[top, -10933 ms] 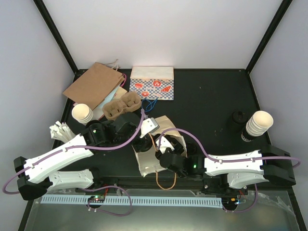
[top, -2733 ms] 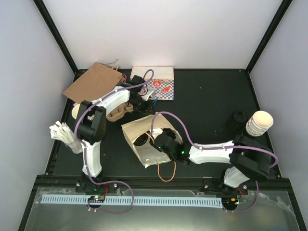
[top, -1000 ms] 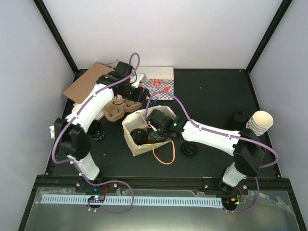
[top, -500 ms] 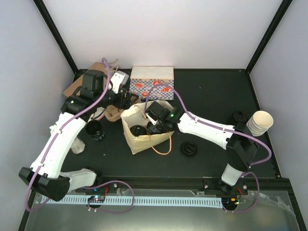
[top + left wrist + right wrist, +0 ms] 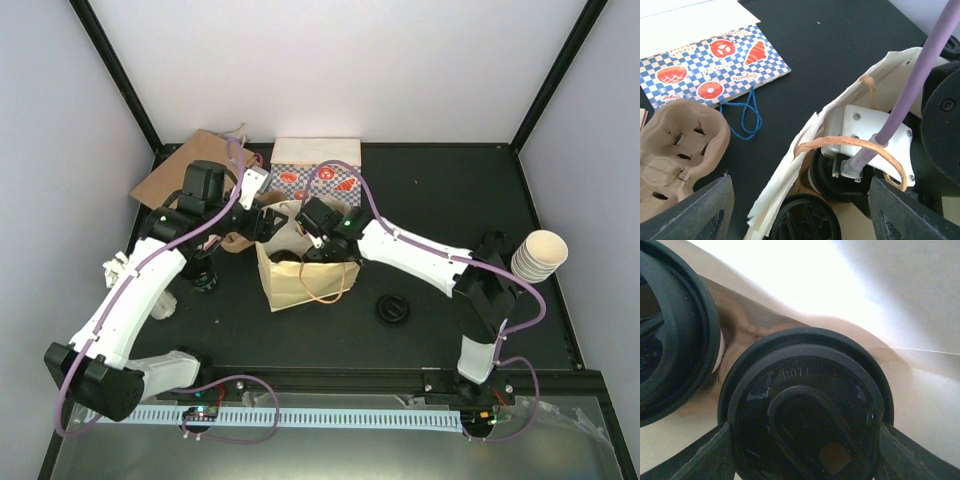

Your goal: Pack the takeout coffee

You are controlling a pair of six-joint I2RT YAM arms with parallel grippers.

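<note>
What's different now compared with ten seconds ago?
The paper bag, then open near the arms' bases, now stands open farther back. The right gripper has gone down into it, with a lidded cup clasped between its fingers. The left gripper, open, has swung over to the bag's rim. The checkered bag, brown bag and right cup stack stayed put.

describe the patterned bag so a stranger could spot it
On the black table, look far and left of centre. The flat blue-and-white checked paper bag lies behind the standing cream paper bag and right of the flat brown paper bag. Only it carries red pastry pictures and a blue cord handle.
</note>
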